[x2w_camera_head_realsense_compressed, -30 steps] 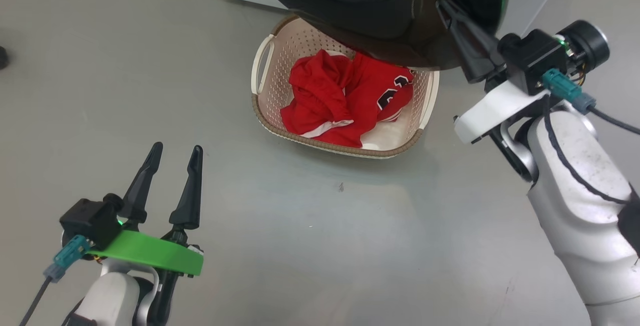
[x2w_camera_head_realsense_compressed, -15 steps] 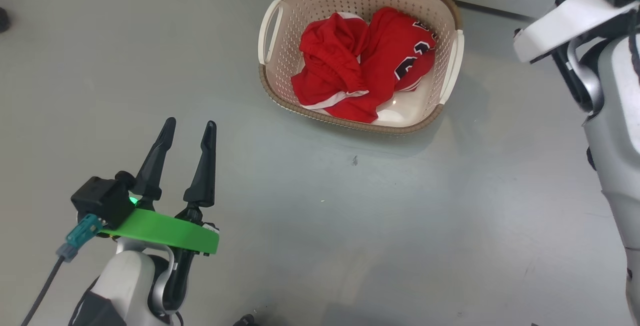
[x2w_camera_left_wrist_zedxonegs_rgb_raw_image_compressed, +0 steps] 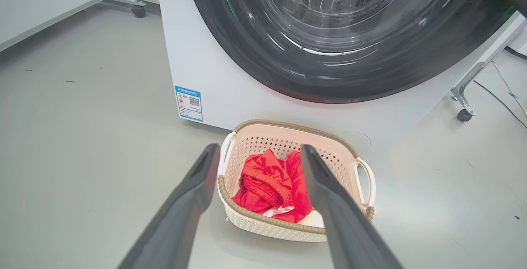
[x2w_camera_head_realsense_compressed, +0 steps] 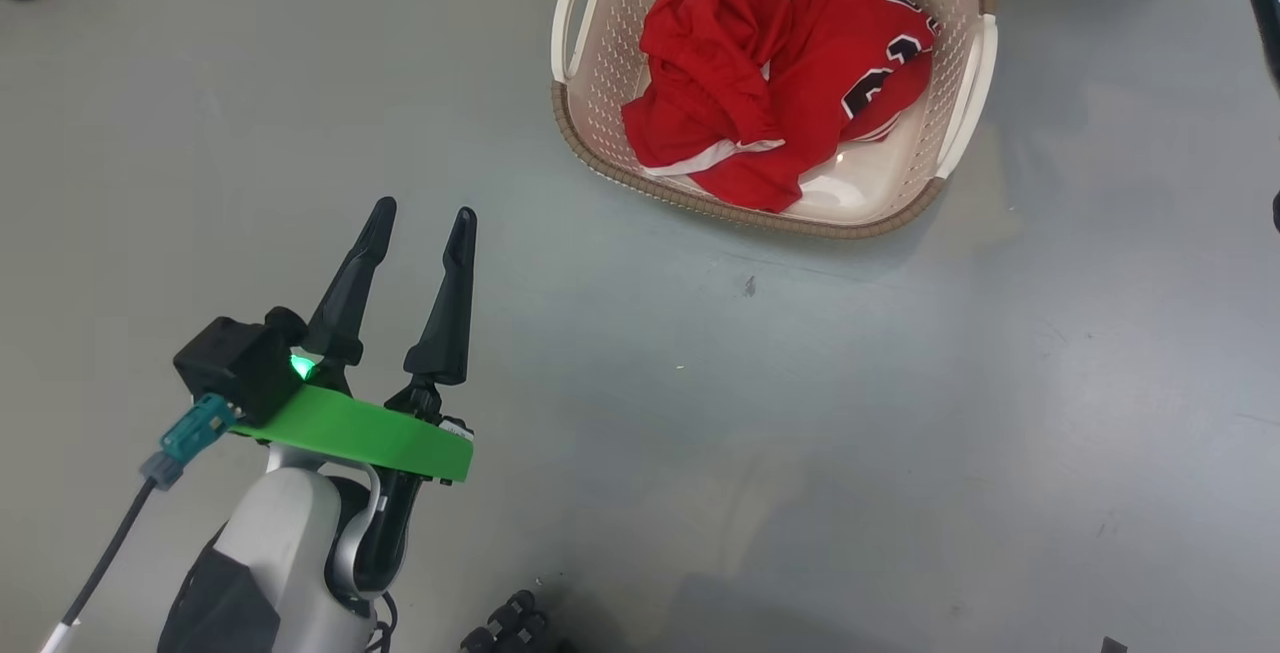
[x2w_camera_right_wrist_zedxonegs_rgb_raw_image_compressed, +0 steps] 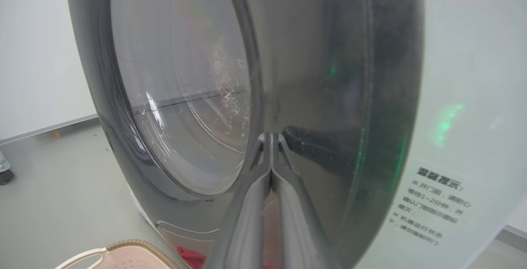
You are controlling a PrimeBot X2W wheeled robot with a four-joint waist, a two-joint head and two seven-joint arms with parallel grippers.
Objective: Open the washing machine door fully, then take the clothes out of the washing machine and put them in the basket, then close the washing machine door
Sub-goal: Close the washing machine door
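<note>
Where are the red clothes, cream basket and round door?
Bright red clothes (x2w_camera_head_realsense_compressed: 735, 83), head view, crumpled middle.
Cream perforated plastic basket (x2w_camera_head_realsense_compressed: 615, 3), head view, inner wall.
Round black-rimmed glass door (x2w_camera_left_wrist_zedxonegs_rgb_raw_image_compressed: 255, 59), left wrist view, lower rim.

Open floor (x2w_camera_head_realsense_compressed: 850, 413) around the basket (x2w_camera_head_realsense_compressed: 800, 225), washing machine door (x2w_camera_left_wrist_zedxonegs_rgb_raw_image_compressed: 329, 81) seemingly just behind

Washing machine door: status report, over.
Left tool open, empty. Right tool shut, tips at washing machine door rim; door looks closed. Clothes in basket. Nothing in the way.
</note>
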